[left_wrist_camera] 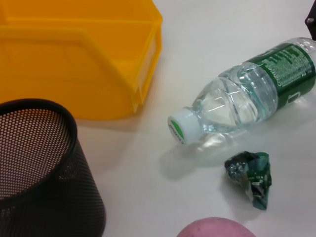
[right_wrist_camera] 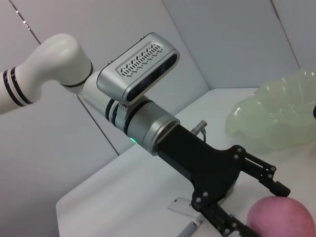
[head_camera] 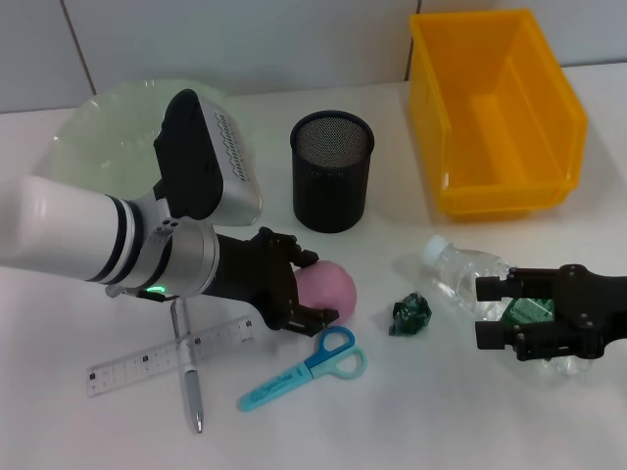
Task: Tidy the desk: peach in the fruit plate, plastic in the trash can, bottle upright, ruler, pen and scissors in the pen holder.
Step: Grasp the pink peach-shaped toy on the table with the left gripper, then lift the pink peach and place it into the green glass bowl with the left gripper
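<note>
The pink peach (head_camera: 333,284) rests on the table with my left gripper (head_camera: 319,288) open, one finger on each side of it. The clear bottle (head_camera: 460,272) with a green label lies on its side, cap (left_wrist_camera: 181,128) toward the pen holder (head_camera: 331,168). My right gripper (head_camera: 488,313) hangs open well above the bottle. The crumpled green plastic (head_camera: 409,313) lies between peach and bottle. Blue scissors (head_camera: 312,368), a clear ruler (head_camera: 157,360) and a pen (head_camera: 189,377) crossing it lie near the front. The pale green fruit plate (head_camera: 103,132) sits at the back left.
The yellow bin (head_camera: 495,113) stands at the back right, next to the black mesh pen holder. My left arm's white forearm (head_camera: 69,230) reaches over the table in front of the fruit plate. A wall closes off the far side.
</note>
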### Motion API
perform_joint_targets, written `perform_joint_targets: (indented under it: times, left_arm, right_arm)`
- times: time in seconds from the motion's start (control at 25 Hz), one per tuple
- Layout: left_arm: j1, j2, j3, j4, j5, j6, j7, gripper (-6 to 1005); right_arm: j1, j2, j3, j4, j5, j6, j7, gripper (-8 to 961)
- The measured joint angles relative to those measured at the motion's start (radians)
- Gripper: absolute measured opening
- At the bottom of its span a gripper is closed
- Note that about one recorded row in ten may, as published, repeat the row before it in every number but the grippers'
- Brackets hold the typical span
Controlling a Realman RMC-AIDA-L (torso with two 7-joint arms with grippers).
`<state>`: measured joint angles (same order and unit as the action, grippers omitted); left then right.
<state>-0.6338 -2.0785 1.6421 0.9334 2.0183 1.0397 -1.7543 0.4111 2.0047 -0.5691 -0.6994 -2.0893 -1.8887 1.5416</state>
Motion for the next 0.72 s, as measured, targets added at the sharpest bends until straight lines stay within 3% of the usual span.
perform_joint_targets:
  times: [0.28,0.52,0.72]
  left_arm:
    - [0.008,0.0,0.016,0.004,0.0,-0.041,-0.012,651]
    - [0.011,0.0,0.013,0.01,0.0,-0.037,-0.032,409]
    - [0.045,0.01,-0.064,0.088,-0.006,0.037,-0.067,330]
  right_arm:
    - [0.0,0.0,0.003,0.0,0.0,-0.004,0.0,815]
    - [0.0,-0.001,0.003,0.0,0.0,-0.006,0.0,815]
    - [0.0,-0.001,0.003,0.0,0.0,-0.006,0.0,815]
